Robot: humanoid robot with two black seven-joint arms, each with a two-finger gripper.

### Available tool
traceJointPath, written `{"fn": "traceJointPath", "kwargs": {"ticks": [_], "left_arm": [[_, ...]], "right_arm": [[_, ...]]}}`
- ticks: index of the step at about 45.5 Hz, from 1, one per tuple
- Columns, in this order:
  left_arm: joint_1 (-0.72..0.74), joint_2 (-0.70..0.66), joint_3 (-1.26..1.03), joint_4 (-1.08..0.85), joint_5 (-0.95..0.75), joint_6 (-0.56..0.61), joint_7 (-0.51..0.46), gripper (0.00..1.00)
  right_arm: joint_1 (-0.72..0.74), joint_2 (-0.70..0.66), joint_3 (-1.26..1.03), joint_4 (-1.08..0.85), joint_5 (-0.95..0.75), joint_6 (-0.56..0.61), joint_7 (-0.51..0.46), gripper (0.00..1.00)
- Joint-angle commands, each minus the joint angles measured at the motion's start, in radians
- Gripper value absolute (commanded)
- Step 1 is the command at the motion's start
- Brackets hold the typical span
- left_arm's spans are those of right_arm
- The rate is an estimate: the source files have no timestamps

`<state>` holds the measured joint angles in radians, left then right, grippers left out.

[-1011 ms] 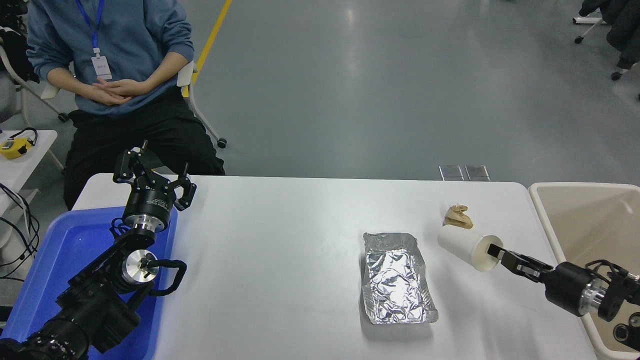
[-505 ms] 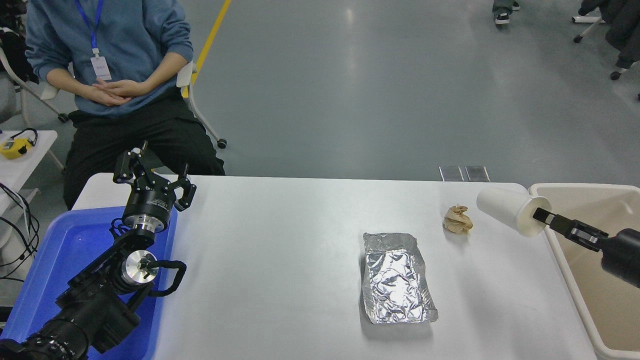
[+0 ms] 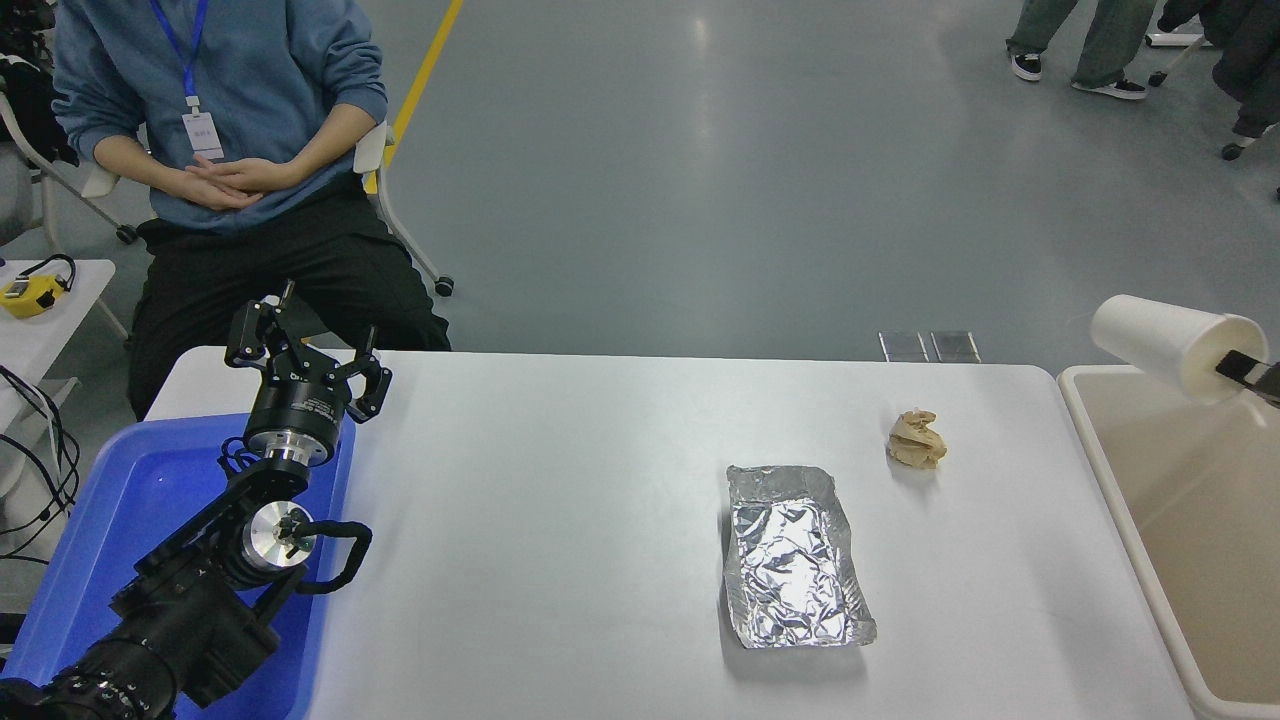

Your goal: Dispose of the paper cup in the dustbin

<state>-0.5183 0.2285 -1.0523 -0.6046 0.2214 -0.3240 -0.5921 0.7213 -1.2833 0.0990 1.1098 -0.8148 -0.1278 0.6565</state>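
Observation:
The white paper cup (image 3: pixel 1160 345) hangs in the air on its side at the right edge, above the far end of the beige dustbin (image 3: pixel 1100 455). My right gripper (image 3: pixel 1245 367) is shut on the cup's rim, with one finger inside the mouth; most of the gripper and arm is cut off by the picture's right edge. My left gripper (image 3: pixel 305 345) is open and empty, parked at the lower left above the blue tray.
A crumpled brown paper wad (image 3: pixel 916 438) and a crinkled foil tray (image 3: pixel 795 555) lie on the white table (image 3: pixel 560 520). A blue tray (image 3: pixel 110 500) sits at the left. A person sits at the far left; other people's legs show at the top right.
My right gripper has lifted the cup off the table beside the brown wad and carried it up and to the right, to above the dustbin. The left arm has not moved.

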Motion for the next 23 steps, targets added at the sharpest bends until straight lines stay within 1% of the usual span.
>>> {"fn": "traceJointPath", "kwargs": {"ticks": [1,8,10,13,20,23], "left_arm": [[0.000,0.000,0.000,0.000,-0.001,0.000,0.000,1.00],[0.000,0.000,0.000,0.000,-0.001,0.000,0.000,1.00],[0.000,0.000,0.000,0.000,-0.001,0.000,0.000,1.00],[0.000,0.000,0.000,0.000,-0.001,0.000,0.000,1.00],[0.000,0.000,0.000,0.000,-0.001,0.000,0.000,1.00],[0.000,0.000,0.000,0.000,-0.001,0.000,0.000,1.00]], "right_arm": [[-0.045,-0.021,-0.010,-0.175,0.063,0.023,0.003,0.00],[-0.114,0.030,-0.007,-0.313,0.069,0.017,0.014,0.00],[-0.131,0.082,-0.007,-0.375,0.069,0.011,0.014,0.00],[-0.154,0.197,-0.005,-0.499,0.071,0.007,0.017,0.00],[-0.200,0.295,0.007,-0.567,0.071,-0.003,0.022,0.00],[-0.218,0.366,0.004,-0.651,0.071,-0.010,0.023,0.00]]}}
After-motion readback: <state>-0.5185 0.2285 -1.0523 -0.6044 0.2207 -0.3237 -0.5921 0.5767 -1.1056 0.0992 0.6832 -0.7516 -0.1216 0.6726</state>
